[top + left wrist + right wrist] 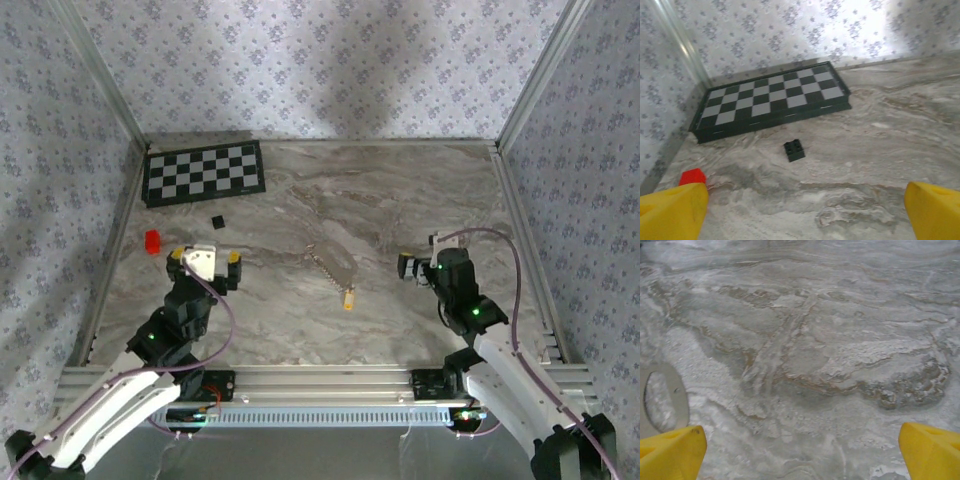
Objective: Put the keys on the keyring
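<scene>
Right pincer [800,452]: jaws wide apart, empty | left pincer [800,210]: jaws wide apart, empty | keys [348,297] and keyring [335,262]: on marble tabletop [450,190] between both pincers, nearer the right one, touching neither.

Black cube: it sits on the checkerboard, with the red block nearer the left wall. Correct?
No. The left wrist view shows the black cube on the table just before the checkerboard, not on it. The red block is nearer the left wall.

Yellow-headed key [348,298] lies flat beside faint keyring [334,262].
</scene>
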Tool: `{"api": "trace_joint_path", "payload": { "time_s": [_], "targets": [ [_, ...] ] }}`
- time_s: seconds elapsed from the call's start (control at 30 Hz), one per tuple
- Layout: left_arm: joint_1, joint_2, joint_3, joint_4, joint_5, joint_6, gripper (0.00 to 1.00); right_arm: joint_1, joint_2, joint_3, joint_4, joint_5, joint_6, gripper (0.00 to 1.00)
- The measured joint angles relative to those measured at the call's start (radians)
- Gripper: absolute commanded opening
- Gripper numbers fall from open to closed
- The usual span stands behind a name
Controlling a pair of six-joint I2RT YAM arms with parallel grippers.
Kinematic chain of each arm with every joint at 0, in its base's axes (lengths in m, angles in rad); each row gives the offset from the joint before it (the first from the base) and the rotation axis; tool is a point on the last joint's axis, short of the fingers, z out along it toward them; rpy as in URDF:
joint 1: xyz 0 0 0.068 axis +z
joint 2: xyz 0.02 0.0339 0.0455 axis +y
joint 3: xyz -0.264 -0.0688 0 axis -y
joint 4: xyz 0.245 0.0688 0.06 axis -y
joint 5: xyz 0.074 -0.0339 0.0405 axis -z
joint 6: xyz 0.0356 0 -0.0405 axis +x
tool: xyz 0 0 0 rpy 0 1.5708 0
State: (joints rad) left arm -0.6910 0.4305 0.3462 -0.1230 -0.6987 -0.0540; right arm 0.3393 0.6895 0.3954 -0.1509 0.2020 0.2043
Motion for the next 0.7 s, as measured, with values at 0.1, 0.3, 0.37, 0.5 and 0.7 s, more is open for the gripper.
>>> {"api": "trace_joint_path", "payload": {
  "time_s": [0.1, 0.3, 0.37, 0.5, 0.7],
  "targets": [
    [0.042, 0.011, -0.038, 0.028, -0.01, 0.011, 1.0, -0.032, 0.0, -0.011, 0.015, 0.02, 0.016, 1.0],
    [0.149, 0.032, -0.107, 0.131, -0.015, 0.04, 1.0, -0.063, -0.002, -0.045, 0.083, 0.089, 0.017, 0.99],
    [0.185, 0.043, -0.135, 0.182, 0.0, 0.064, 1.0, -0.069, -0.002, -0.055, 0.097, 0.123, 0.017, 1.0],
    [0.256, 0.106, -0.182, 0.268, 0.048, 0.102, 1.0, -0.076, 0.019, -0.058, 0.143, 0.183, 0.014, 1.0],
    [0.381, 0.267, -0.191, 0.386, 0.114, 0.095, 0.99, -0.078, 0.041, -0.164, 0.38, 0.189, -0.11, 1.0]
  ]
}}
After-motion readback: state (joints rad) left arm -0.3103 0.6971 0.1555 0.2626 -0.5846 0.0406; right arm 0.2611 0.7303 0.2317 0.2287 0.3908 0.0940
